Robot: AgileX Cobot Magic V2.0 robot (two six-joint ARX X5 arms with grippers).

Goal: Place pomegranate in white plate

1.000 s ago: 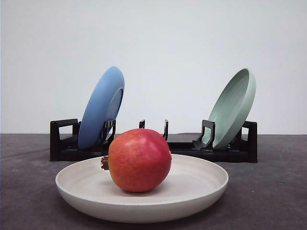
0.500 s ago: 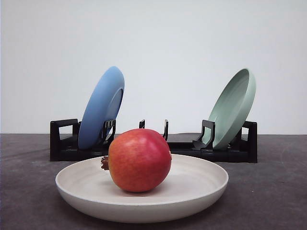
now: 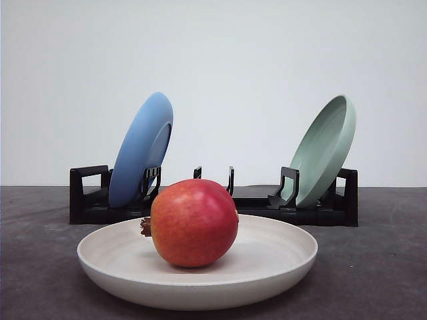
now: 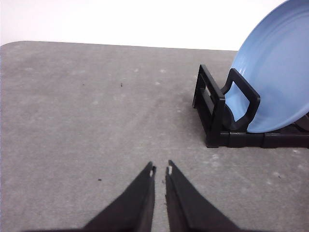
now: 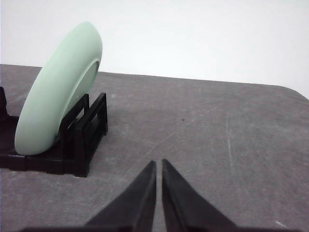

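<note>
Grey worktop (image 3: 40, 267) fills the room under a plain white wall. On it sits the white plate (image 3: 280, 257), and the pomegranate (image 3: 194, 223) rests in its middle (job looks done). Behind, a black rack (image 3: 87, 200) props up a blue plate (image 3: 140, 150) and a green plate (image 3: 325, 150). Left gripper (image 4: 161, 170) and right gripper (image 5: 159, 164) have fingers pressed nearly closed, holding nothing.

The pomegranate (image 3: 194, 223) sits in the white plate (image 3: 280, 267), near its middle, on the table (image 3: 373, 267). Behind the plate is a rack (image 3: 87, 200). One plate (image 3: 141, 149) leans in the rack's left end, ahead and to the right of the left claw (image 4: 160, 170). Another plate (image 3: 325, 151) leans in the right end, ahead and to the left of the right claw (image 5: 159, 164).
</note>
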